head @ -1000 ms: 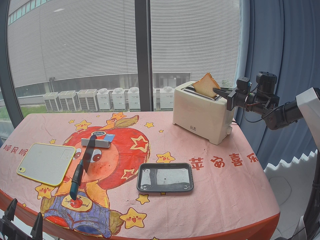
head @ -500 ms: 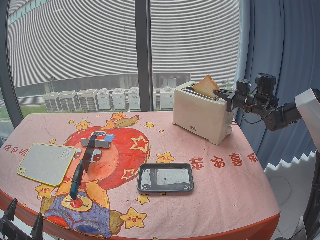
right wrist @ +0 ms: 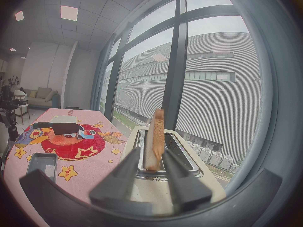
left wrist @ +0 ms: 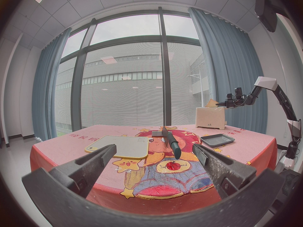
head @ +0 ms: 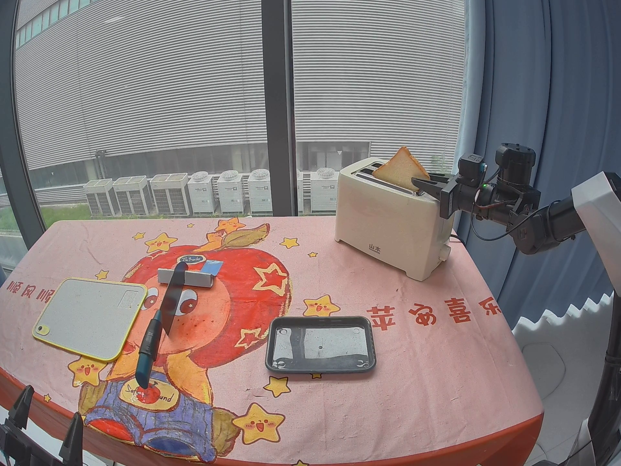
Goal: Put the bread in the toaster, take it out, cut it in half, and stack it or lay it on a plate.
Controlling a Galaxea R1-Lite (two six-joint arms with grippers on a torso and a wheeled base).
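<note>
The bread (head: 401, 167) has just been let go by the right hand (head: 417, 181) and is still tilted, partly sunk in a slot of the toaster (head: 388, 228) at the far right of the worktop (head: 420, 370). The left hand (left wrist: 153, 148) is held open at the near edge.

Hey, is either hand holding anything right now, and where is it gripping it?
No, the right hand has just let go of the bread slice at its lower near corner, over the toaster. The left hand is open and empty.
</note>
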